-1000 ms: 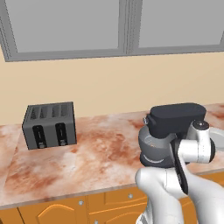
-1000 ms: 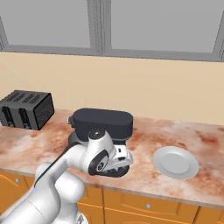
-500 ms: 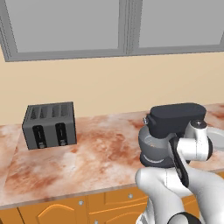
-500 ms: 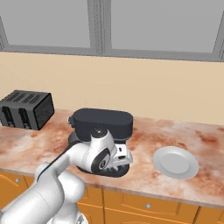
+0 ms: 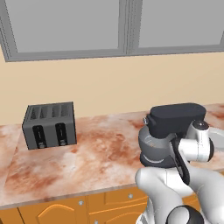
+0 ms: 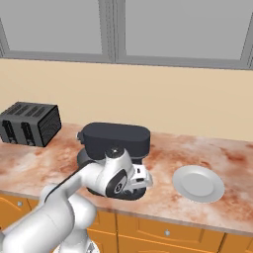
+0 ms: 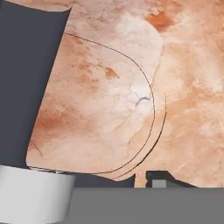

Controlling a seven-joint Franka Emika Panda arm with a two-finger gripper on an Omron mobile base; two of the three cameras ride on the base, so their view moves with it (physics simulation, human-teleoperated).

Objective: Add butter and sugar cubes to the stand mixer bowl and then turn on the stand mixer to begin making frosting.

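The dark stand mixer (image 5: 176,117) stands on the marble counter, its head over the grey stand mixer bowl (image 5: 150,146). My arm bends in front of it, and the gripper (image 6: 140,179) hangs low by the mixer's right side, just above the counter. In the hand view the mixer's dark body (image 7: 26,78) fills the left, with marble to its right. One fingertip (image 7: 162,179) shows far off to the right, and nothing lies between the jaws. The butter and the sugar cubes are out of view.
A dark grey four-slot toaster (image 5: 49,125) sits at the left of the counter. A flat white plate (image 6: 198,183) lies to the right of the mixer. The wall and windows rise behind, and wooden drawers (image 5: 100,201) run under the counter's front edge.
The arm and hand have hardly shifted. Mixer, toaster and plate stand where they were.
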